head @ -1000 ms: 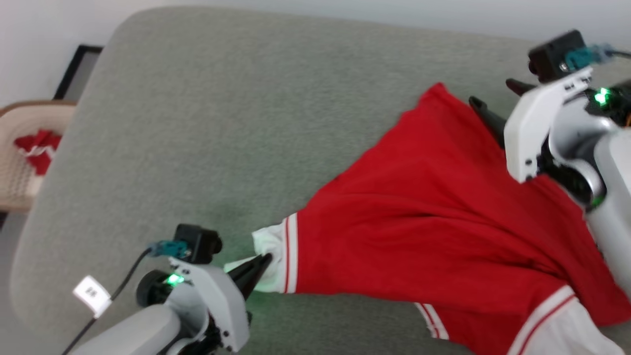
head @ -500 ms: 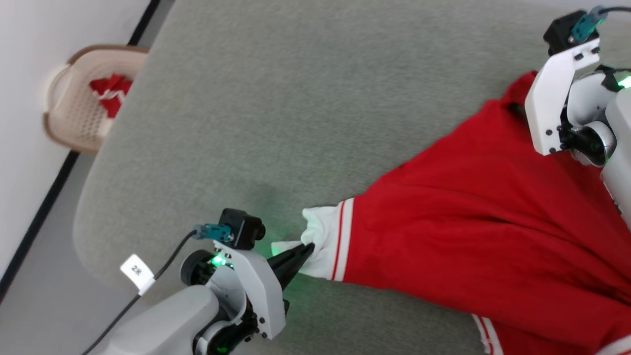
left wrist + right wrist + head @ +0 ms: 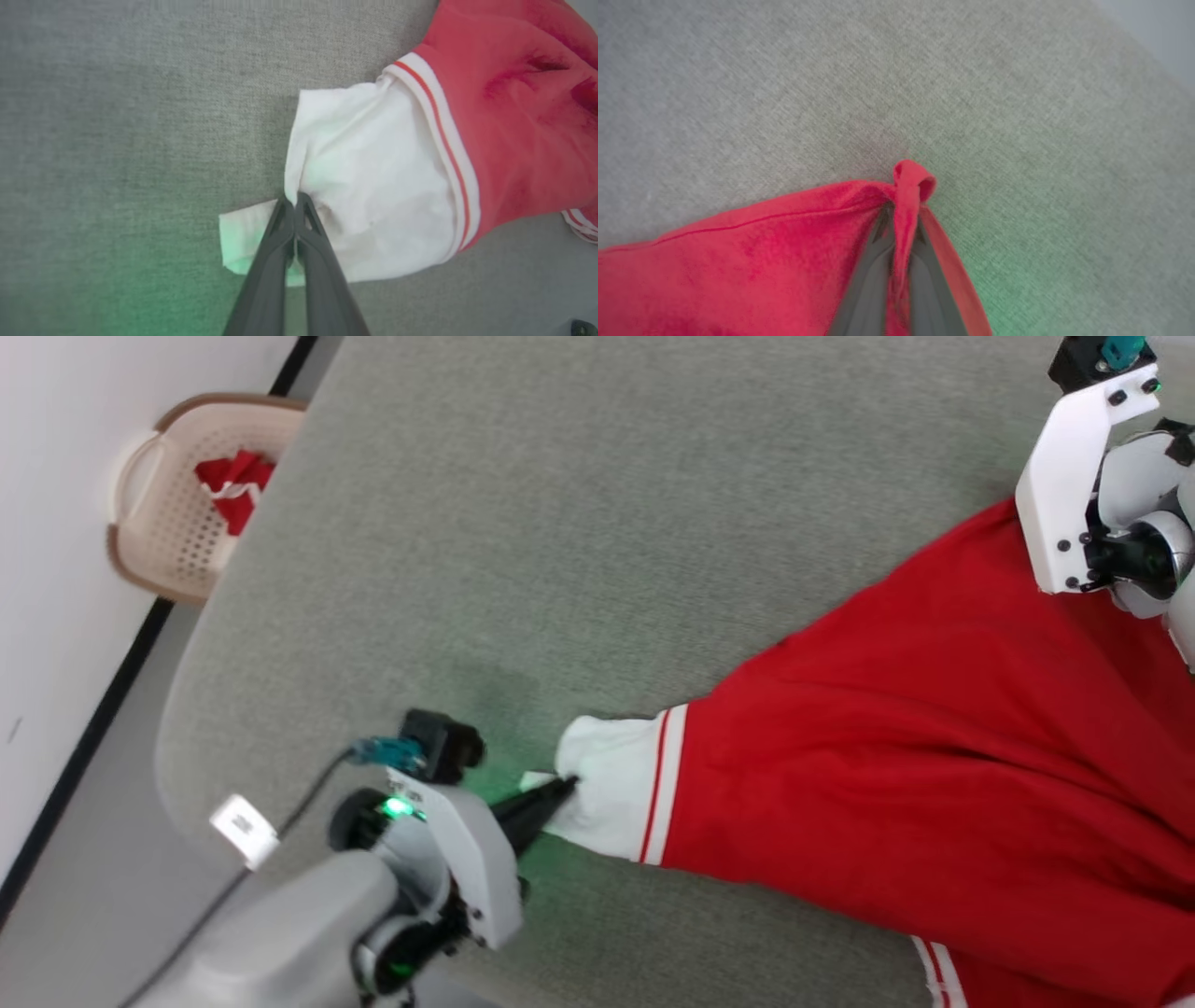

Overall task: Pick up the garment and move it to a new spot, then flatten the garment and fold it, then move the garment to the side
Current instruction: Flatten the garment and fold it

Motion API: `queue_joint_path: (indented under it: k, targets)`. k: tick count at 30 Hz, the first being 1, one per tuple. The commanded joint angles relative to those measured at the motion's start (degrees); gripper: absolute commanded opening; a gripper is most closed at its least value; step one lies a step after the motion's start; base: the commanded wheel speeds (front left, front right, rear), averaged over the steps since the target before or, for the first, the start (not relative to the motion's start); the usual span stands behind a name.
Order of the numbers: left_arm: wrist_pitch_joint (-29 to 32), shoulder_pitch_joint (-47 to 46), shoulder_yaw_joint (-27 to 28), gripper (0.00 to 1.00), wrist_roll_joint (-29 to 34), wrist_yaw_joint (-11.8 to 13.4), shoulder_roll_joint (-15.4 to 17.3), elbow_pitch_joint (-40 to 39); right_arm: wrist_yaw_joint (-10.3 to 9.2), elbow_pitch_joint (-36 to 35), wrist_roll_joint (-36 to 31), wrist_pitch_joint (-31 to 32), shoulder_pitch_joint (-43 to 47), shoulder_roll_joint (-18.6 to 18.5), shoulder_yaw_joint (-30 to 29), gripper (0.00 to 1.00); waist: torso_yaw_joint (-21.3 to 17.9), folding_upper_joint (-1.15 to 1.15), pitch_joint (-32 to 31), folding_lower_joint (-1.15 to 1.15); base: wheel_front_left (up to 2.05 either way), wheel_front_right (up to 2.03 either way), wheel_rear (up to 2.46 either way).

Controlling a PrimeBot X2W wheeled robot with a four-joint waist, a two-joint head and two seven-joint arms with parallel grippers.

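Note:
The red garment (image 3: 934, 747) lies stretched across the grey cushioned surface (image 3: 579, 523), its white lining and white band with a thin red stripe (image 3: 667, 784) at the near left end. My left gripper (image 3: 563, 788) is shut on the white lining (image 3: 364, 177), fingertips pinching a fold of it (image 3: 295, 201). At the upper right, my right arm's white wrist (image 3: 1074, 495) sits over the garment's far corner. In the right wrist view my right gripper (image 3: 901, 210) is shut on a bunched red corner (image 3: 913, 179) that pokes out past the tips.
A beige perforated basket (image 3: 177, 532) with red cloth (image 3: 233, 485) inside stands on the floor at the upper left, beside a white wall (image 3: 56, 523) with a dark baseboard. Bare grey surface stretches beyond the garment.
The head camera has swung, shifting the whole picture. My right gripper, open a second ago beside the garment's far corner, has shut on that corner. The left gripper keeps its hold on the lining.

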Motion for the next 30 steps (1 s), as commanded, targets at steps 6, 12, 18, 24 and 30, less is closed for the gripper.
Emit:
queue_joint_path:
  k: [6, 12, 18, 24, 30]
  targets:
    - [2.9, -4.0, 1.6, 0.0, 0.0, 1.2, 4.7, -1.0, -0.12, -2.4, 2.7, -3.1, -1.1, -1.3, 1.6, 0.0, -5.1, 0.0, -3.7, 0.0, 0.0, 0.0, 0.0]
    - [8.2, -10.8, 3.7, 0.0, 1.1, 3.3, 10.7, -3.8, -0.12, -6.6, 5.9, -8.1, -1.9, -2.6, 1.5, 0.0, -9.3, 0.0, -7.6, 0.0, 0.0, 0.0, 0.0]
    - [15.2, -20.6, 5.9, 0.0, 1.9, 4.3, 14.1, -3.6, -0.12, -8.8, 8.2, -12.3, -3.0, -3.6, -0.3, 0.0, -13.1, 0.0, -11.3, 0.0, 0.0, 0.0, 0.0]
    - [19.4, -31.5, 7.7, 0.0, 3.9, 4.2, 13.5, 1.4, -0.12, -10.5, 9.5, -14.6, -4.7, -4.0, -1.6, 0.0, -16.6, 0.0, -14.2, 0.0, 0.0, 0.0, 0.0]
    - [20.1, -40.7, 8.5, 0.0, 6.6, 2.4, 11.7, 8.9, -0.12, -9.3, 8.6, -18.1, -7.5, -2.6, -5.0, 0.0, -19.4, 0.0, -16.3, 0.0, 0.0, 0.0, 0.0]
